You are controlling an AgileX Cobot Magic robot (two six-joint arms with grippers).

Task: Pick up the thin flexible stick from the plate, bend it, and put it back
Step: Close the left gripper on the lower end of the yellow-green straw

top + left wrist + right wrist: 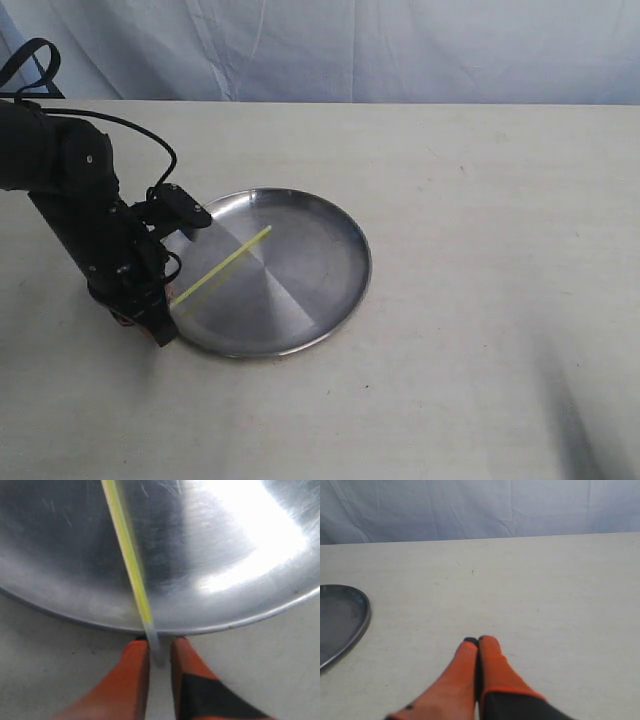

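The thin flexible stick [225, 263] [131, 555], neon yellow-green, lies straight across the left half of the steel plate [310, 270] [225, 540]. Its whitish end reaches over the plate's near-left rim. My left gripper [165, 312] [160, 647] is down at that rim with the whitish end between its orange fingers. The jaws stand narrow, one finger against the stick, and a thin gap still shows on the other side. My right gripper [478, 641] is shut on nothing above bare table, with the plate's edge [350, 625] off to its side. It does not show in the exterior view.
The cream table [480, 300] stretches wide to the right of the plate. A pale blue cloth backdrop [400, 50] hangs along the far edge. The left arm's black cable [150, 135] loops above the plate's left side.
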